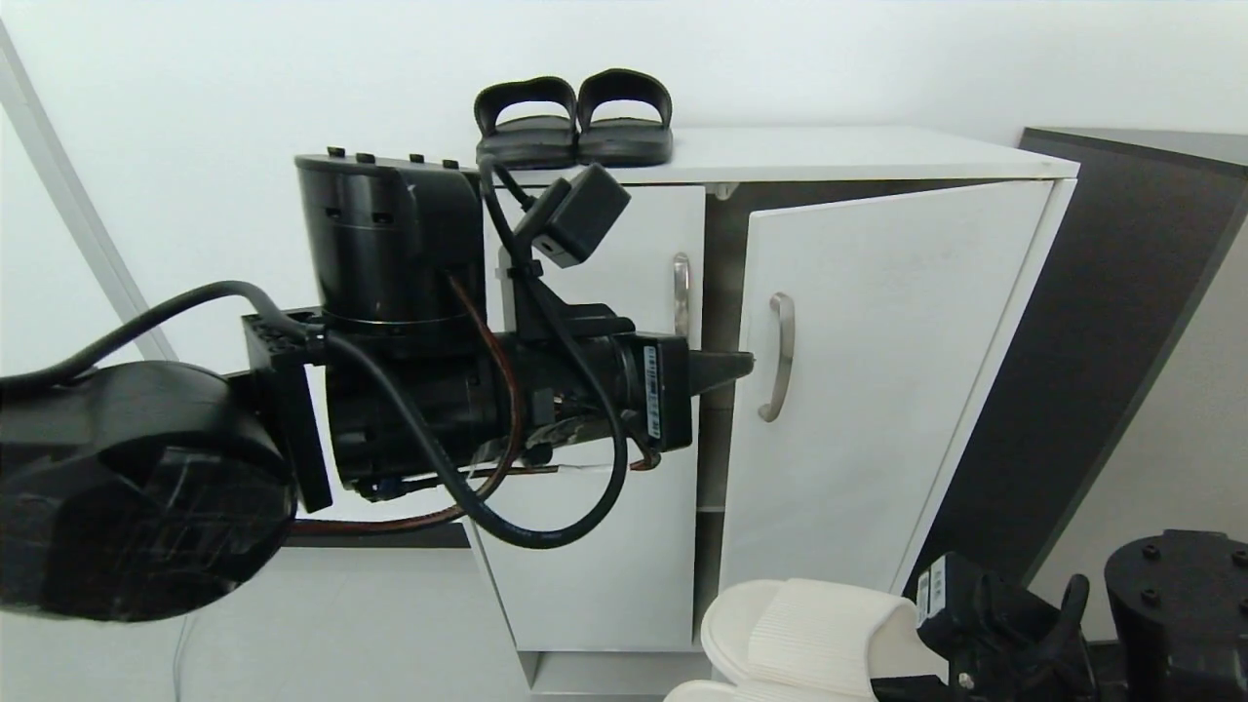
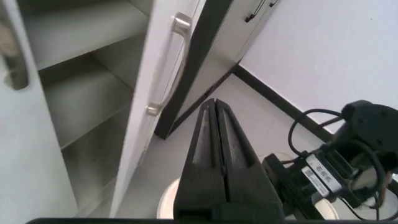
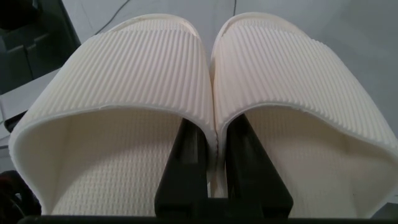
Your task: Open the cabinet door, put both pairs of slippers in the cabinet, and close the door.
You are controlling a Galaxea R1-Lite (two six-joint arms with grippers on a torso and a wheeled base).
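1. The right door (image 1: 877,390) of the cabinet (image 1: 838,151) stands only partly open. We judge the gap too narrow for the white slippers (image 1: 799,624), so the pair could knock the door's edge going in.
2. The left gripper (image 1: 733,367), pressed closed with nothing in it, sits outside that gap just beside the handle (image 1: 777,356). If it pushes at a slant, we think it may slide off the edge and let the door swing back.
3. The right gripper (image 3: 214,127) pinches the two inner walls of the white slippers together. Such a soft hold may let one slipper sag or twist free in a lift.
4. The black slippers (image 1: 575,117) rest side by side on the cabinet top, near its front edge, where the left arm could brush them off.
5. The white slippers look soft, ribbed across the straps and pebbled inside. They are held low before the cabinet's foot, with the shelves (image 2: 81,93) waiting behind the door.
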